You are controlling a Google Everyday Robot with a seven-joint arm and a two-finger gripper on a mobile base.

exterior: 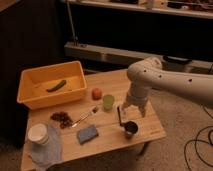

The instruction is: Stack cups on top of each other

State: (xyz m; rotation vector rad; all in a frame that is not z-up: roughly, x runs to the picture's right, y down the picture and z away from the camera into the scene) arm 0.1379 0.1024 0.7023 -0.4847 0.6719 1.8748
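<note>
Grasping the metal cup [131,129], at the front right of the bench [107,139], is judged the step in hand; the gripper [134,108] is held above it, fingers spread. Descent and closing are called for next

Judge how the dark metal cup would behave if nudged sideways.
The metal cup stands upright near the front edge of the table, just below the gripper; rigid, it probably slides. Its shiny wall may slip in a grip. Small and narrow, it could tip.
</note>
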